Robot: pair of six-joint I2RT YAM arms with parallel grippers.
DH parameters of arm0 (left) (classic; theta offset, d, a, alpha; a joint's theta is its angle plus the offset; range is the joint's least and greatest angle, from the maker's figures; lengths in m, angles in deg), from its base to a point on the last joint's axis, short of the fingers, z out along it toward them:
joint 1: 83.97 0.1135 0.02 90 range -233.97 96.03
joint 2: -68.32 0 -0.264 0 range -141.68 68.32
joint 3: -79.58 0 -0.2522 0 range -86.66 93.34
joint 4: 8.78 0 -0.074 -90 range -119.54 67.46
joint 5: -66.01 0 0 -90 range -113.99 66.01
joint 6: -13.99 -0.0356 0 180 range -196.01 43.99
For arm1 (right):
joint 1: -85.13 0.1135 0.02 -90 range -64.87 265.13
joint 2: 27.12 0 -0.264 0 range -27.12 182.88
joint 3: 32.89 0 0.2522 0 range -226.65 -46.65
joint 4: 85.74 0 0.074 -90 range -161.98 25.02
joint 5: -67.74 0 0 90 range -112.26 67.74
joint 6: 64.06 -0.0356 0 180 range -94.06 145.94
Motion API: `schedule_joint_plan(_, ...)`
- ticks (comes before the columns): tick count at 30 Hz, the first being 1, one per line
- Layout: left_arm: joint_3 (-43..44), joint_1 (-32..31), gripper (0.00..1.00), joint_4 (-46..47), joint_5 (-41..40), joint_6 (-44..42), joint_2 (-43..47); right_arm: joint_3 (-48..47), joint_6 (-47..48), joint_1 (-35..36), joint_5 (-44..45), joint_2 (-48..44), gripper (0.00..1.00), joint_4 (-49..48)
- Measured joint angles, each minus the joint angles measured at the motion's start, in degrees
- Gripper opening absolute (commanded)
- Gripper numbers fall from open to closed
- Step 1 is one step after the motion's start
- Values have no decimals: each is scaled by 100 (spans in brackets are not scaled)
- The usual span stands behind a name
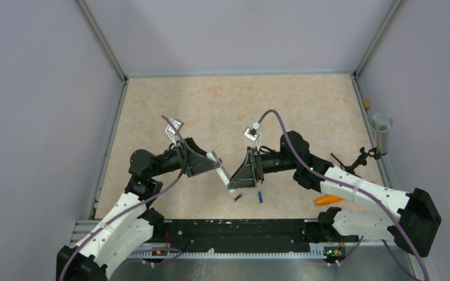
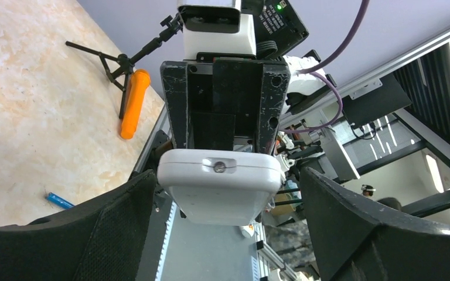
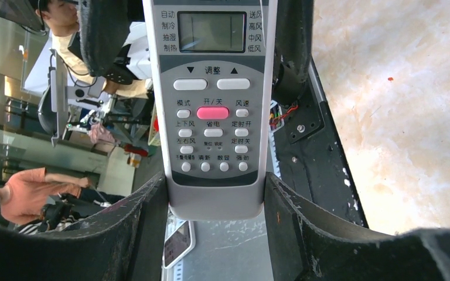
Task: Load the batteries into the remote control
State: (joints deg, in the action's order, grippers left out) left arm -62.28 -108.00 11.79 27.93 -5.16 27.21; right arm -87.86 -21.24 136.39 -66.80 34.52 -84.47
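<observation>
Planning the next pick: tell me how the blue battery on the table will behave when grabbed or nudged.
The blue battery is a slim cylinder lying on its side, so a nudge will likely roll it. It looks rigid and probably light; being so thin, it may slip from a loose grip.

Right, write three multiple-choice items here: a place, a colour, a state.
1. Where do the dark battery and the blue battery lie? A in a bowl; B on the table; C in a gripper.
2. The remote control has a large middle button that is: A pink; B green; C yellow.
3. The left gripper is: A open; B shut on a battery; C out of view.
Key: B, both lie on bare tabletop; A, plain in the right wrist view; A, a gap shows beside the remote.
</observation>
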Motion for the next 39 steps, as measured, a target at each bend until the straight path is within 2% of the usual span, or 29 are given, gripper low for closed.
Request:
schedule_joint_plan(5, 0, 0, 75, 4, 44, 31, 11, 35, 22, 7, 96, 0, 0, 37)
schedule_joint_plan(7, 0, 0, 66, 2, 66, 37, 11, 35, 63, 9, 114, 0, 0, 55)
schedule_joint_plan(11, -9, 13, 38, -42, 74, 20, 9, 31, 114, 37, 129, -9, 0, 28)
schedule_joint_plan(13, -13, 13, 29, -37, 72, -20, 9, 31, 120, 46, 157, -11, 0, 55)
schedule_joint_plan(15, -26, 17, 5, -39, 68, -17, 9, 31, 131, 48, 175, -13, 0, 81)
schedule_joint_plan(16, -39, 17, 0, -37, 59, -17, 9, 31, 151, 48, 190, -13, 7, 107)
schedule_joint_plan(17, -48, 17, 0, -39, 50, -17, 9, 28, 160, 48, 201, -17, 20, 138)
schedule_joint_plan(19, -57, 15, 0, -59, 11, -33, 11, 26, 188, 48, 236, -28, 56, 188)
schedule_joint_plan(20, -57, 15, 0, -90, -9, -50, 15, 15, 212, 48, 267, -44, 68, 243)
schedule_joint_plan(21, -57, 13, 0, -144, -42, -74, 37, -11, 243, 50, 299, -61, 78, 337)
schedule_joint_plan(22, -57, 13, 0, -214, -81, -87, 66, -57, 295, 52, 354, -72, 81, 463)
schedule_joint_plan(26, -46, 17, 0, -603, -315, -289, 238, -348, 695, 92, 848, -116, 84, 1436)
schedule_joint_plan(31, 136, 15, 0, -1609, -704, -634, 317, -973, 1298, 367, 1882, -153, 84, 2612)
schedule_joint_plan(39, 437, 17, 0, -2933, -1379, -1084, 315, -1530, 1847, 820, 3023, 39, 78, 3416)
